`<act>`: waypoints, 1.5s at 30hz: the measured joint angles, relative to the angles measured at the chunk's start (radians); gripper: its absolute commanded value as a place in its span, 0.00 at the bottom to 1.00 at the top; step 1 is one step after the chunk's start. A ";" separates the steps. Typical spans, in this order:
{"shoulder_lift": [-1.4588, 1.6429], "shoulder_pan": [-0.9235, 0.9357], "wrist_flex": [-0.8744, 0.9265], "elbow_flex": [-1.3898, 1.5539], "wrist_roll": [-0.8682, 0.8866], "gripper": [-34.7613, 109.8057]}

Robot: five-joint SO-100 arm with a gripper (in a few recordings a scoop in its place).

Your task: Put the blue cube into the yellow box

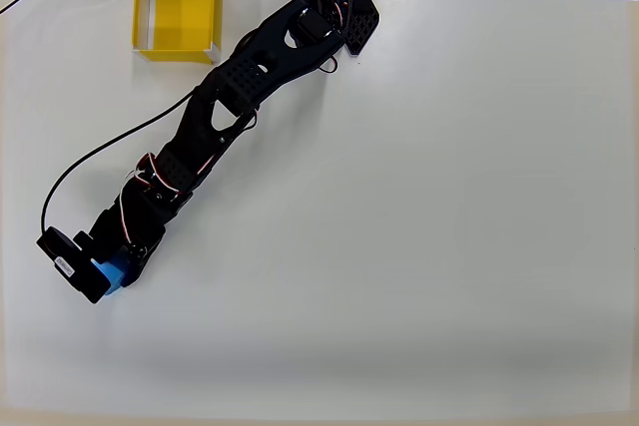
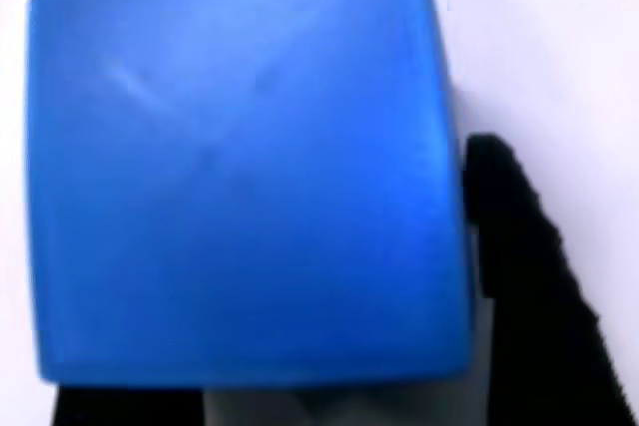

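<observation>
Overhead, at lower left of the white table (image 1: 419,197), the black gripper (image 1: 112,271) clasps the blue cube (image 1: 113,273), a black cable (image 1: 100,152) trailing beside the arm, the yellow box (image 1: 178,15) well apart at top.

No readable text anywhere (small label on arm too blurred).

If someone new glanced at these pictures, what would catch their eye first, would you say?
Probably the blue cube, which nearly fills the wrist view and sits at the gripper near the table's left edge in the overhead view. Next, the black arm stretching diagonally across the white table, and the yellow box at the top left, apart from the cube.
</observation>
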 measured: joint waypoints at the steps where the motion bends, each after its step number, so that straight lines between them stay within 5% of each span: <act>1: 0.000 0.000 0.008 0.000 -0.005 0.40; 9: 0.002 0.000 0.061 -0.014 -0.026 0.38; 20: 0.086 0.000 0.357 -0.049 -0.003 0.37; 45: 0.673 0.140 0.744 0.383 -0.078 0.37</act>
